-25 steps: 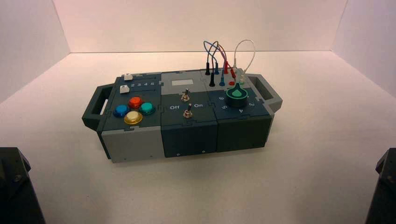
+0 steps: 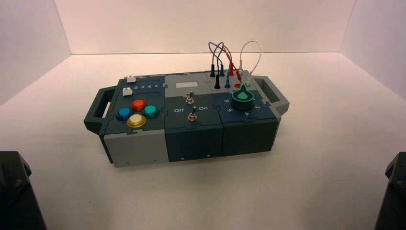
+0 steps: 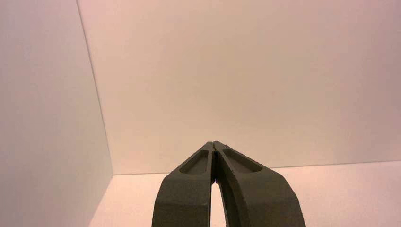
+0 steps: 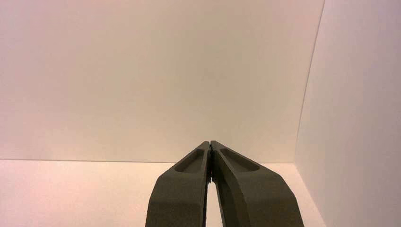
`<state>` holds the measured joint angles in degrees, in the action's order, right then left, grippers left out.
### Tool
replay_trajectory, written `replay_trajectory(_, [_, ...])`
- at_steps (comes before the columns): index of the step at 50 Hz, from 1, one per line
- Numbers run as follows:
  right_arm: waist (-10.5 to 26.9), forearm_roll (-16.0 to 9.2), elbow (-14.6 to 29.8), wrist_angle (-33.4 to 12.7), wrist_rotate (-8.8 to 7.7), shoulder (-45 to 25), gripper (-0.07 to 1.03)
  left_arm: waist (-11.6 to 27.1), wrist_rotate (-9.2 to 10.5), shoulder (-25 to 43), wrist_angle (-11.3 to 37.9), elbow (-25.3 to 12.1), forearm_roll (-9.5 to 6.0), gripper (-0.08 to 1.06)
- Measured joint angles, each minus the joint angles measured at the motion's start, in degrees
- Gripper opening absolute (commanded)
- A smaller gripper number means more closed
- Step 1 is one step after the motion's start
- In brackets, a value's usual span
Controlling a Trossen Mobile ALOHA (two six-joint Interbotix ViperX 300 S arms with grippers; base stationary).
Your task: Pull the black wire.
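Observation:
The black wire [image 2: 215, 72] is a thin dark loop with two slim black plugs standing in sockets at the back right of the box [image 2: 191, 132], left of the blue-plug wire [image 2: 225, 76]. My left gripper [image 3: 215, 144] is shut and empty, facing a bare wall. My right gripper [image 4: 209, 143] is shut and empty, also facing a bare wall. In the high view only dark parts of the left arm [image 2: 16, 196] and the right arm [image 2: 392, 191] show at the bottom corners, far from the box.
The box also carries a red-plug wire [image 2: 234, 69], a white wire [image 2: 249, 57], a green knob [image 2: 242, 96], two toggle switches [image 2: 191, 105], coloured buttons [image 2: 137, 112] and handles at both ends. White walls enclose the table.

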<state>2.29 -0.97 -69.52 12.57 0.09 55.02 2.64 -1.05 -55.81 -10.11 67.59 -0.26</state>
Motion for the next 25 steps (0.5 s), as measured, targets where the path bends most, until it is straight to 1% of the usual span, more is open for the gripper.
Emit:
replay_trajectory(2, [0.4,-0.2,0.0,-0.4,0.0,0.0,-0.03,0.0,0.0,0.0,0.4,0.0,0.0,-0.03])
replay_trajectory(6, [3.0,-0.4,0.3,-2.8,0.0,-0.1,-0.03,0.4,0.09,-0.1,2.1,-0.3,-0.09,-0.03])
replay_trajectory(7, [3.9,-0.4,0.6,-3.8,0.09,-0.3,-0.03,1.0,0.09,-0.1,2.8,-0.3,-0.35,-0.03])
replay_trajectory(9, [4.7,-0.4,1.1,-4.7,0.09,-0.4,-0.03,1.2,0.09,0.0,3.1,-0.4,-0.35,-0.03])
replay_trajectory(10, [5.8,-0.4,1.4,-5.4,0.09,-0.4,-0.03,1.5,0.09,0.0,3.3,-0.4,-0.35,-0.03])
replay_trajectory(11, [7.8,-0.5,2.3,-7.5,0.09,-0.6,-0.02,2.3,0.18,0.0,4.0,-0.4,-0.35,-0.03])
replay_trajectory(12, [9.0,-0.6,2.9,-9.1,0.09,-0.7,-0.02,2.8,0.18,0.0,4.3,-0.4,-0.44,-0.03])
replay_trajectory(13, [9.7,-0.7,3.4,-10.7,0.09,-0.9,-0.02,3.8,0.18,0.0,5.3,-0.4,-0.62,-0.03])
replay_trajectory(14, [9.8,-0.8,3.4,-11.0,0.09,-0.9,-0.01,4.0,0.18,0.1,5.4,-0.4,-0.62,-0.03])
replay_trajectory(15, [11.0,-1.0,4.0,-12.9,0.09,-1.1,0.01,4.7,0.26,0.1,6.1,-0.5,-0.62,-0.03])
replay_trajectory(16, [12.3,-1.2,4.5,-14.6,0.09,-1.4,0.06,5.6,0.35,0.1,6.8,-0.5,-0.7,-0.03])
replay_trajectory(17, [13.4,-1.4,4.7,-15.7,0.09,-1.6,0.11,6.8,0.44,0.1,7.4,-0.5,-0.79,-0.03])
replay_trajectory(18, [14.2,-1.6,5.0,-16.6,0.09,-1.8,0.14,6.9,0.44,0.1,7.6,-0.5,-0.79,-0.03])
replay_trajectory(19, [14.9,-1.7,5.1,-17.5,0.09,-1.9,0.18,8.0,0.53,0.2,8.1,-0.5,-0.88,-0.03])
replay_trajectory(20, [16.6,-2.3,5.4,-19.2,0.18,-2.4,0.22,8.8,0.53,0.2,8.7,-0.6,-0.97,-0.03])
replay_trajectory(22, [18.1,-3.2,5.4,-20.8,0.18,-2.8,0.3,10.1,0.53,0.2,9.5,-0.6,-1.05,-0.03])
replay_trajectory(24, [20.0,-5.0,5.4,-22.9,0.26,-3.5,0.33,12.1,0.53,0.2,11.1,-0.6,-1.05,-0.03])
replay_trajectory(25, [20.0,-5.0,5.4,-22.9,0.26,-3.5,0.34,12.3,0.53,0.2,11.2,-0.6,-1.05,-0.03])
